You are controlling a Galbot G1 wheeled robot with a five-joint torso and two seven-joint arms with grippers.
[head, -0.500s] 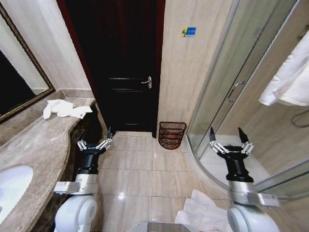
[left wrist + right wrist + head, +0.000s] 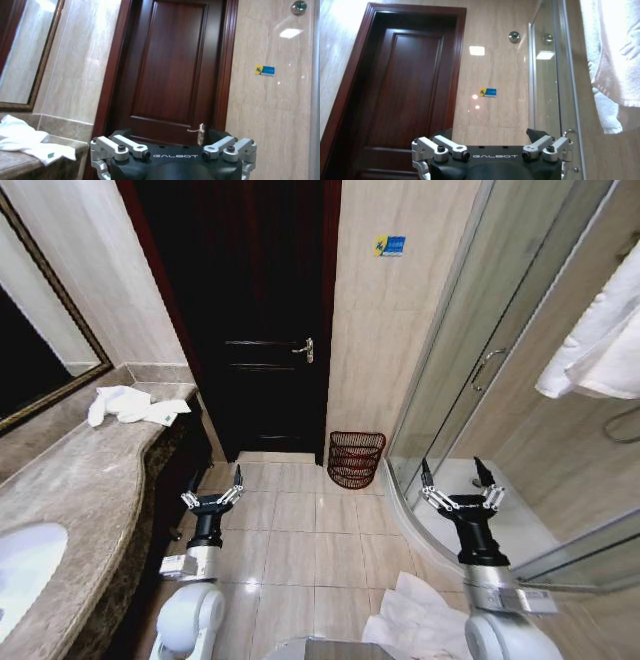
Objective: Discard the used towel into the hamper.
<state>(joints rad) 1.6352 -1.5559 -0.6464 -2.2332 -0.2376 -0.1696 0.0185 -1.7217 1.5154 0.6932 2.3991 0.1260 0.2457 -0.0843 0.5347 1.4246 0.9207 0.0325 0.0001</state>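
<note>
Hamper point(image 2: 356, 459) against wall, beside door point(image 2: 262, 320)

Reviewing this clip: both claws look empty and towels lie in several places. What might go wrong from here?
1. Wrong towel: one lies crumpled on the counter as the counter towel, another is the floor towel by the base, a third the hanging towel.
2. The hamper is small and low against the wall; a drop may miss.
3. The open right claw is near the glass shower door; the left claw near the counter edge.
</note>
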